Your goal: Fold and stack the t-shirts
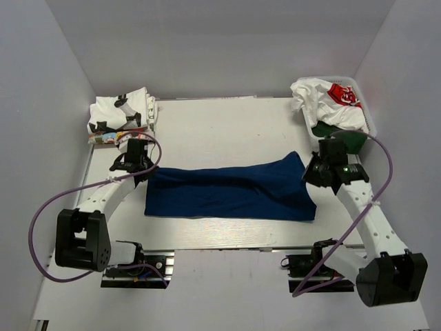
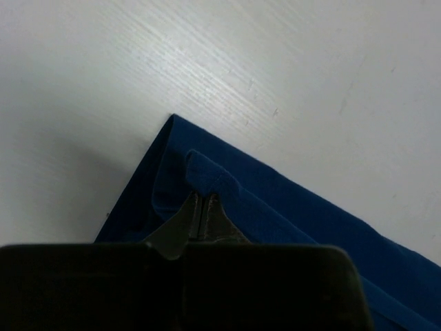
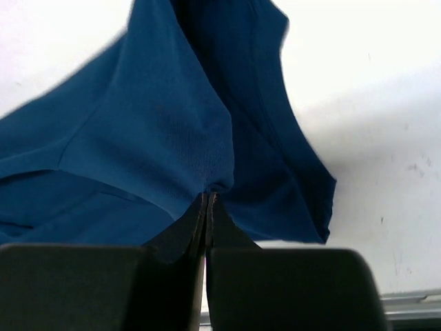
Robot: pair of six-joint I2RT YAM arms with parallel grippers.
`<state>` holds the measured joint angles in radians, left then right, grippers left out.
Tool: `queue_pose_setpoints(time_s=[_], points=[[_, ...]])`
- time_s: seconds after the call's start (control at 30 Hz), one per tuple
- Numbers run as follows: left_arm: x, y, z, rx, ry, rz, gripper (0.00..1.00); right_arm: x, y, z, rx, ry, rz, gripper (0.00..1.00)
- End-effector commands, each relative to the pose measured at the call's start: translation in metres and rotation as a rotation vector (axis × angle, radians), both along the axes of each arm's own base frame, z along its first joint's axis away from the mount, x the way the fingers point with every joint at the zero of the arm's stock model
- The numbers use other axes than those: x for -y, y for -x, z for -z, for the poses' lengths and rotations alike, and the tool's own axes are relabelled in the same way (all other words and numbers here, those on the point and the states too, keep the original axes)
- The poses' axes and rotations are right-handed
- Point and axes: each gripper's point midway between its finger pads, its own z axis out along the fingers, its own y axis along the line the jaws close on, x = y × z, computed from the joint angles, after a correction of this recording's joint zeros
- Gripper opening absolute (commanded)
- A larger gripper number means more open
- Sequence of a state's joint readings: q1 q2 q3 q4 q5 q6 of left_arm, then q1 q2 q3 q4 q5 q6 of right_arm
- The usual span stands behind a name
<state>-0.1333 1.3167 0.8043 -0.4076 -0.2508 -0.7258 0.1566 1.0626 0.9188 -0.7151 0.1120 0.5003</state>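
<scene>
A dark blue t-shirt (image 1: 231,192) lies stretched across the middle of the table, folded into a long band. My left gripper (image 1: 138,171) is shut on its left far corner; the left wrist view shows the jaws pinching a small pucker of the blue cloth (image 2: 207,176) raised above the table. My right gripper (image 1: 318,172) is shut on the shirt's right end, which the right wrist view shows lifted and hanging in folds (image 3: 172,124). A folded stack of white printed t-shirts (image 1: 120,117) sits at the far left. More crumpled white and green t-shirts (image 1: 329,103) fill the basket.
A white mesh basket (image 1: 369,121) stands at the far right corner. Grey walls enclose the table on three sides. Purple cables loop from both arms near their bases at the front edge.
</scene>
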Motion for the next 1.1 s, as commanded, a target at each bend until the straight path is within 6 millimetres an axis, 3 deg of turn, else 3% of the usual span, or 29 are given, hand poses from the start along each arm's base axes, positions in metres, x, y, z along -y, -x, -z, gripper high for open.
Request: queue_pose_setpoints(time_s=[0.0, 0.07, 0.13, 0.17, 0.2, 0.23, 0.27, 0.3, 0.37, 0.57, 0.7, 0.83, 0.87, 0.9, 0.93, 1.0, 1.03, 1.07], points=[[0.006, 0.012, 0.005, 0.000, 0.045, 0.002, 0.01, 0.009, 0.023, 0.020, -0.063, 0.007, 0.060, 0.00], [0.005, 0.028, 0.020, -0.063, 0.055, -0.023, 0.03, 0.011, 0.039, 0.046, -0.137, 0.008, 0.078, 0.00], [0.002, 0.041, 0.029, -0.117, 0.056, -0.053, 0.18, 0.011, 0.051, 0.064, -0.192, 0.002, 0.108, 0.00], [-0.002, 0.049, 0.035, -0.148, 0.039, -0.063, 0.50, 0.013, 0.062, 0.077, -0.235, 0.007, 0.117, 0.13], [-0.006, 0.054, 0.037, -0.163, 0.025, -0.092, 0.74, 0.012, 0.064, 0.081, -0.248, -0.006, 0.137, 0.39], [-0.009, 0.060, 0.040, -0.186, 0.019, -0.115, 0.91, 0.011, 0.066, 0.085, -0.256, -0.009, 0.133, 0.45], [-0.013, 0.068, 0.040, -0.217, 0.007, -0.150, 1.00, 0.010, 0.063, 0.082, -0.246, -0.014, 0.131, 0.55], [-0.016, 0.069, 0.038, -0.226, -0.004, -0.156, 1.00, 0.011, 0.061, 0.080, -0.247, -0.006, 0.126, 0.78], [-0.017, 0.067, 0.027, -0.226, -0.005, -0.174, 1.00, 0.013, 0.045, 0.063, -0.195, 0.013, 0.132, 0.90], [-0.002, 0.038, -0.011, -0.105, 0.059, -0.109, 1.00, 0.010, 0.010, 0.026, -0.049, 0.035, 0.045, 0.90], [0.021, 0.011, -0.022, -0.029, 0.117, 0.010, 1.00, -0.021, -0.012, 0.017, 0.052, -0.083, -0.074, 0.90], [0.056, -0.008, -0.017, -0.001, 0.224, 0.155, 1.00, -0.035, -0.026, 0.027, 0.060, -0.122, -0.103, 0.90], [0.066, -0.009, -0.014, -0.007, 0.245, 0.202, 1.00, -0.037, -0.032, 0.039, 0.031, -0.120, -0.106, 0.90], [0.072, -0.010, -0.003, -0.032, 0.246, 0.228, 1.00, -0.041, -0.033, 0.041, 0.027, -0.121, -0.123, 0.90], [0.071, -0.010, 0.005, -0.054, 0.237, 0.220, 1.00, -0.045, -0.038, 0.052, 0.003, -0.121, -0.134, 0.90], [0.070, -0.004, 0.023, -0.117, 0.209, 0.221, 1.00, -0.052, -0.043, 0.056, -0.008, -0.131, -0.156, 0.90], [0.066, 0.005, 0.038, -0.182, 0.176, 0.204, 1.00, -0.054, -0.042, 0.074, -0.067, -0.122, -0.157, 0.90], [0.061, 0.012, 0.047, -0.217, 0.160, 0.191, 1.00, -0.057, -0.042, 0.079, -0.084, -0.125, -0.162, 0.90]])
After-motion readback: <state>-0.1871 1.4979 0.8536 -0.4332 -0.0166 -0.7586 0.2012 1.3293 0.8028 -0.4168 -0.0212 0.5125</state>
